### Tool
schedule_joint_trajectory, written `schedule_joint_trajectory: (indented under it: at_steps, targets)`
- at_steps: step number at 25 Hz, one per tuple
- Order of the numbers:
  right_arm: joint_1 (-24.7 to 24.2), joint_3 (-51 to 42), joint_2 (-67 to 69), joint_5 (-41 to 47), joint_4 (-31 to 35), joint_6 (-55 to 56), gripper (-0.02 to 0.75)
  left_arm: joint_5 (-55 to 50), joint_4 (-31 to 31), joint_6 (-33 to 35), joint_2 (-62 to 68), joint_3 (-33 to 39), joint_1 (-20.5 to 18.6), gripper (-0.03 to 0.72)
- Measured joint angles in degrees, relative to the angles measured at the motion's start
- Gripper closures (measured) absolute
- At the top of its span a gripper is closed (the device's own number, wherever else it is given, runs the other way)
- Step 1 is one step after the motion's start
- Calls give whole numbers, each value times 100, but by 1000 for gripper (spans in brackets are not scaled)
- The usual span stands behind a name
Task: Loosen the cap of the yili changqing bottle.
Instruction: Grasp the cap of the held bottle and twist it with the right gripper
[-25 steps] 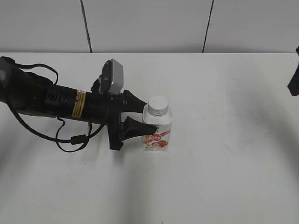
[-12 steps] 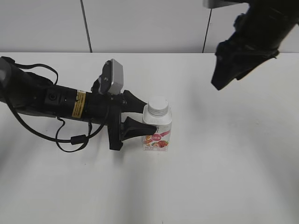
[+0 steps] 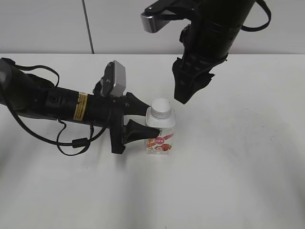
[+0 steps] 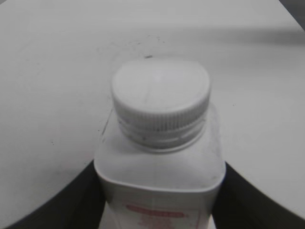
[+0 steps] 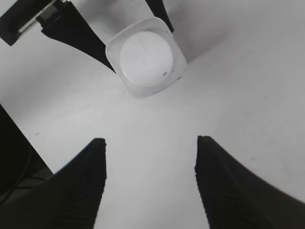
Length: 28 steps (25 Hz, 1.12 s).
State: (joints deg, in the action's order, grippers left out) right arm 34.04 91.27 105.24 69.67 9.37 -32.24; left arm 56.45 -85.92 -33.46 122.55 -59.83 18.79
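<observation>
While the cap is untouched, progress is judged early: the bottle is secured, the turning is not begun.

Bottle hold: the yili changqing bottle (image 3: 160, 132) is stood upright on the white table (image 3: 238, 167), and its body is clamped between the two dark fingers of the left gripper (image 3: 138, 120), one on each side, as the left wrist view confirms.

Cap: the white ribbed cap (image 3: 160, 108) is seen seated on the neck, with no gap that can be made out; in the left wrist view it (image 4: 161, 95) appears fully screwed down.

Right gripper: the right gripper (image 3: 187, 90) is held above and to the right of the cap, apart from it; its fingers (image 5: 78, 183) are spread wide with nothing between them.

Left to do: a descent over the cap, a closing on it and a twist are judged outstanding.

Far side: a grey panelled wall (image 3: 143, 24) is seen behind the table.
</observation>
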Motion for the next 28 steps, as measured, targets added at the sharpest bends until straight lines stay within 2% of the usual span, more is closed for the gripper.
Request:
schedule_joint_trajectory:
  at_steps: [12,28]
  targets:
    - [50,48,468,-453,266,863,266,4,-5,0,0,0,0,285]
    - [50,436,918,-577,422,897,267,4,-10,0,0,0,0,285]
